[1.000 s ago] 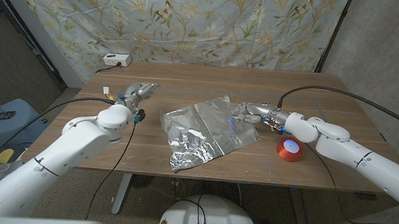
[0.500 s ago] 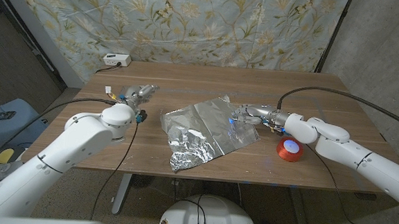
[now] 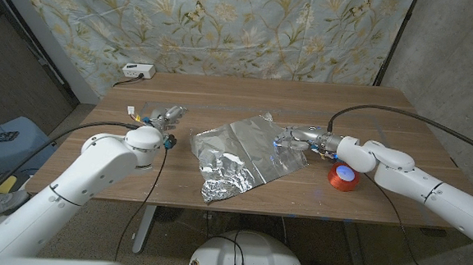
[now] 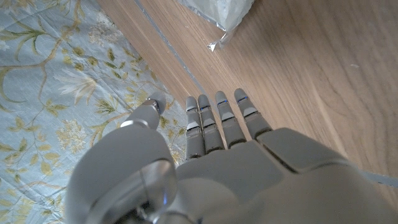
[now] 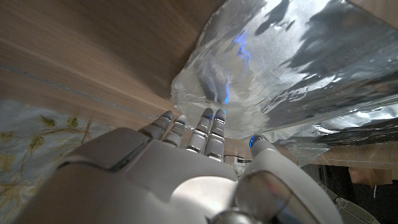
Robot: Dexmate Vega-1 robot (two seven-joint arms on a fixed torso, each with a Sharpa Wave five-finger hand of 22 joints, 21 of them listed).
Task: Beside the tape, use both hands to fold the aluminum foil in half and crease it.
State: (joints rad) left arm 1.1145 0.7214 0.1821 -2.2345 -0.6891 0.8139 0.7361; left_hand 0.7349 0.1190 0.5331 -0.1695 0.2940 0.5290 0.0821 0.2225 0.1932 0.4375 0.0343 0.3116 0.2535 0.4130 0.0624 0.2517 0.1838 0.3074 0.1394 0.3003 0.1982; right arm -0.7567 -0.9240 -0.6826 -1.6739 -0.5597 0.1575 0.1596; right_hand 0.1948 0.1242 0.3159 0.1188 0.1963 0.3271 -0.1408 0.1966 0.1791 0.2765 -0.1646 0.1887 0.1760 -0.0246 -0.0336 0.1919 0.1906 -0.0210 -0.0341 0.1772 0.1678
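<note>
Scene: wooden table [image 3: 241, 190] w/ a sheet of aluminum foil [image 3: 243, 153] lying near its middle, crumpled, silver side up. Foil's near-left part is bunched into a wrinkled lump toward the table's front edge; far-right part lies flatter. A red tape roll [image 3: 342, 176] sits on the table just beside the foil's right edge, apart from it.

Right hand [image 3: 295, 138]: at the foil's right edge, between foil and tape, fingers reaching over the sheet. In the right wrist view the hand [image 5: 186, 180] has its fingers [image 5: 208, 134] extended side by side, close together, tips at the foil's [image 5: 292, 74] raised edge; thumb apart to one side. Blue light spots reflect on the foil there. Cannot tell whether fingertips press the sheet or only hover at it; nothing is pinched as far as the frames show.

Left hand [image 3: 162, 113]: over the table's left part, well apart from the foil, holding nothing. In the left wrist view the hand [image 4: 211, 162] shows fingers [image 4: 221, 118] straight, held together in a row, thumb set apart; bare wood beyond the tips and a corner of the foil [image 4: 224, 15] farther off.

Misc.: a white power strip [image 3: 137, 70] at the table's far left edge; flowered cloth backdrop [image 3: 227, 25] behind the table. Black cables run along both arms.
</note>
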